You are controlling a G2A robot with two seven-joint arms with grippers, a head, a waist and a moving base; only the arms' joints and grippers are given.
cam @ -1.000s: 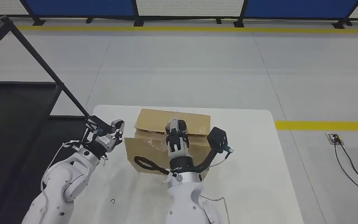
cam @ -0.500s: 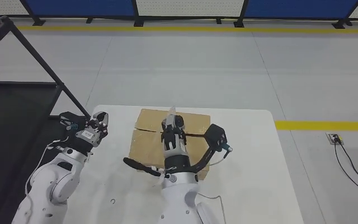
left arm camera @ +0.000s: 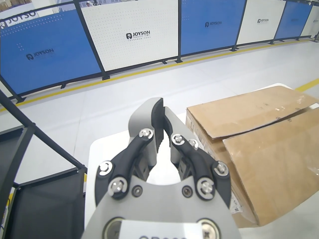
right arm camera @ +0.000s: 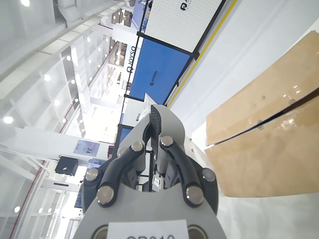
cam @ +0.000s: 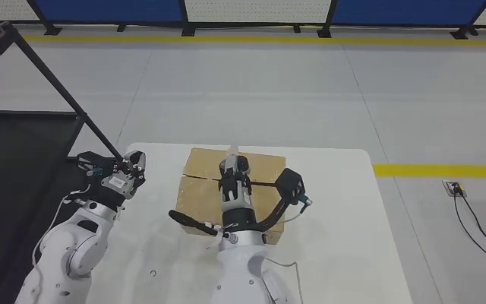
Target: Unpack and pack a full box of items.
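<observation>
On the middle of the white rectangular table, a closed brown cardboard box, top flaps down with a narrow dark gap along their seam. Over the box top, the right gripper, fingers pressed together on a thin whitish translucent strip poking past the tips. Over the table's left edge, apart from the box, the left gripper, fingers closed, pads meeting.

Brown cardboard box, flaps closed, mid-table

Grey floor, blue-white fence panels.
</observation>
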